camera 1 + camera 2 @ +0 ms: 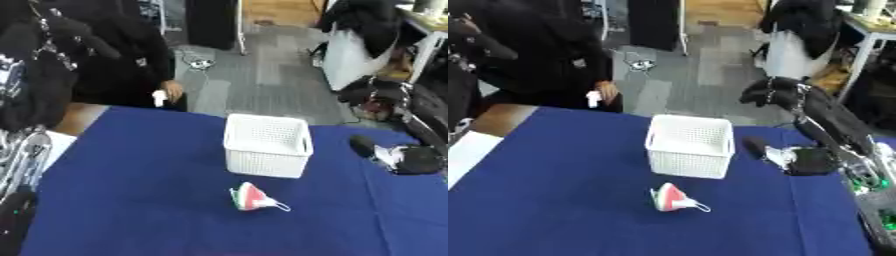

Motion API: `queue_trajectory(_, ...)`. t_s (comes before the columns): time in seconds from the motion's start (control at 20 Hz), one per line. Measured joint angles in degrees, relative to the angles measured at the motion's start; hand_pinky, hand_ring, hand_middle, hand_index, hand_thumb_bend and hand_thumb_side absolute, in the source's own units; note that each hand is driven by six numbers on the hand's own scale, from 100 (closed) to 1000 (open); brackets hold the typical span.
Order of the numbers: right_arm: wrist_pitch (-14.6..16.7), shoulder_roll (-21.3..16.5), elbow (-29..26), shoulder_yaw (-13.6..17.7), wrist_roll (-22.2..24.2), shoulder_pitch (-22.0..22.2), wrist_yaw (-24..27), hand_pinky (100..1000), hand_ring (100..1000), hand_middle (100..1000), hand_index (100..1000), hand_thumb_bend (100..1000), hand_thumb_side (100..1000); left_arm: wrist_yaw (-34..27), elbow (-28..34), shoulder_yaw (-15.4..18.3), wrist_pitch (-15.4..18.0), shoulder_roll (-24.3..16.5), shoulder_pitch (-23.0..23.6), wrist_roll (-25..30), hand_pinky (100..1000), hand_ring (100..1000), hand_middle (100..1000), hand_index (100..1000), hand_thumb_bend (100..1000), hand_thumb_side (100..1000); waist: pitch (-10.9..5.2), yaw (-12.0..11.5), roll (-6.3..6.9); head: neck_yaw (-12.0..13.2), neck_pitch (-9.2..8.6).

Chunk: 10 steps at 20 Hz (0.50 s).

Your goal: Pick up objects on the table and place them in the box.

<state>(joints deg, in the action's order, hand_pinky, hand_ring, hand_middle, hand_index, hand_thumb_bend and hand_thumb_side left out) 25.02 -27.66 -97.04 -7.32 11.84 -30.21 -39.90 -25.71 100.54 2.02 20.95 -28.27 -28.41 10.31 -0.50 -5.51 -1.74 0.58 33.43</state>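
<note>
My right hand (798,159) hovers over the blue table (562,200), right of the white box (689,145); can't tell if its fingers are open or curled. A red/white/green object (674,198) lies just near of box. No readable writing.

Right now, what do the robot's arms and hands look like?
The right arm is black with silver joints and thin cabling along it, ending in a bulky black right hand with a pale patch. The left arm shows silver metal segments above a black lower part with a small green light.
</note>
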Motion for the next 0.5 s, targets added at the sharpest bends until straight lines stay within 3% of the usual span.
queue_trajectory(0.4,1.63,-0.42,4.43,-3.64,2.59,-0.4,-0.88,598,609,703,795,451,1000,0.01,-0.14,0.0,-0.13,0.0,0.0,0.25,605,578,714,673,126,844,0.02,-0.22,-0.04,-0.19,-0.06)
queue_trajectory(0.5,2.12,-0.42,5.48,-4.76,2.57,-0.44,-0.59,562,575,679,793,450,1000,0.01,-0.14,-0.01,-0.16,-0.01,0.0,0.32,606,578,714,673,125,843,0.03,-0.28,-0.11,-0.63,-0.17)
